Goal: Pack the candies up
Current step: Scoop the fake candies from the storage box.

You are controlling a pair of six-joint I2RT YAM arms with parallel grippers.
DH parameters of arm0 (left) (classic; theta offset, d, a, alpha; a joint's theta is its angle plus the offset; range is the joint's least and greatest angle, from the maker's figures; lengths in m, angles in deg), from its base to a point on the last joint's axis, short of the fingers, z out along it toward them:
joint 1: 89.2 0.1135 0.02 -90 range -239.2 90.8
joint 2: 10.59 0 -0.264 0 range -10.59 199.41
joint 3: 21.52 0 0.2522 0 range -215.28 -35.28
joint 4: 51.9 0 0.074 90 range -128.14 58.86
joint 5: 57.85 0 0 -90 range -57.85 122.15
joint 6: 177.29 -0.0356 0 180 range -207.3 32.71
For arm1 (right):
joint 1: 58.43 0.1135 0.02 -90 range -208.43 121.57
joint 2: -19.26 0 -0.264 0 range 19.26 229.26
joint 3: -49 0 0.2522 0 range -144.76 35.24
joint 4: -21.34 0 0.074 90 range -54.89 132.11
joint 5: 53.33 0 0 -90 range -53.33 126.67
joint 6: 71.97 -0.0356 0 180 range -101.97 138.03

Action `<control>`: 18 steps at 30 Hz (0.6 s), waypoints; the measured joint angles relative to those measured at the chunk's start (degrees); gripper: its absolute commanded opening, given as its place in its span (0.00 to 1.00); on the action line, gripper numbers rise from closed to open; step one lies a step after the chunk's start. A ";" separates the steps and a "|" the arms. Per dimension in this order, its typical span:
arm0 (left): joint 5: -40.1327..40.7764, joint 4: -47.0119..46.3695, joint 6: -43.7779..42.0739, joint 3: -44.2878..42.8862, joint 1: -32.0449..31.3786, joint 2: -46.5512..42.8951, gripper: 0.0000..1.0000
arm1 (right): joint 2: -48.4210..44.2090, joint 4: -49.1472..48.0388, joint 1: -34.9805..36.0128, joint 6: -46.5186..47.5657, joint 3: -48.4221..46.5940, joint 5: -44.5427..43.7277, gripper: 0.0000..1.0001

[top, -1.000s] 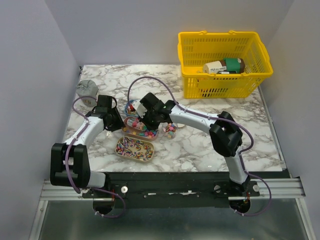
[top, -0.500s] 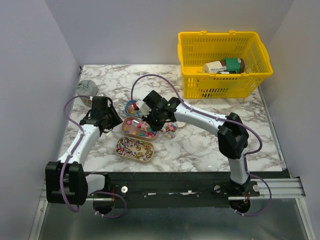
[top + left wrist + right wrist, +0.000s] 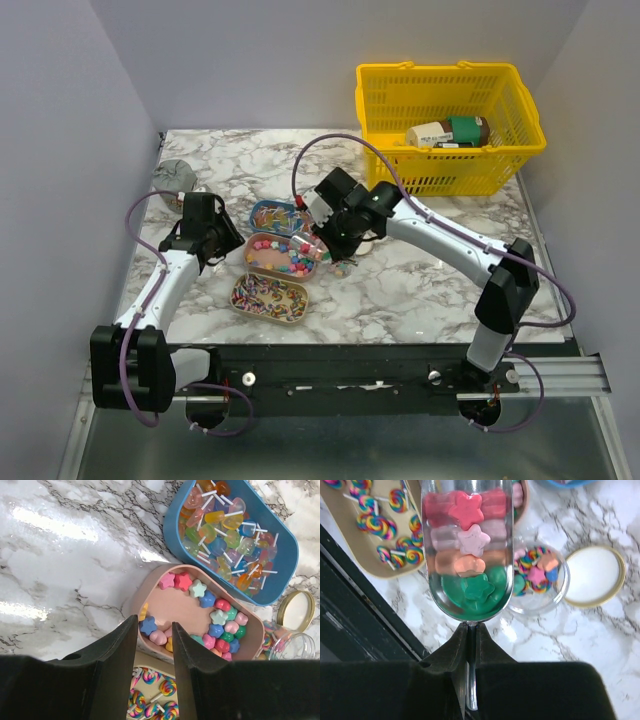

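Right claw [image 3: 471,645] pinches the scoop [image 3: 470,611] of candies [image 3: 470,540] beside the jar [image 3: 540,609]; next, probably tipping in. Left claw [image 3: 155,630] is spread.

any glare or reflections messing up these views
Left wrist: bright glare streaks on the marble table, the left gripper a near-black silhouette. Right wrist: the shiny scoop mirrors the candies along its walls. Top external: evenly lit, candies tiny.

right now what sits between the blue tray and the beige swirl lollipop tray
The pink tray of star candies lies between them, seen in the top view.
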 measured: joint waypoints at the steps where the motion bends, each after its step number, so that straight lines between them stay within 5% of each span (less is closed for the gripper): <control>1: -0.02 -0.04 0.00 0.00 0.00 0.00 0.45 | -0.72 0.81 -0.46 -0.22 0.70 -0.11 0.01; 18: -0.26 -0.37 0.02 0.00 0.00 0.20 0.45 | -4.46 15.56 -7.80 -4.74 6.08 -0.55 0.01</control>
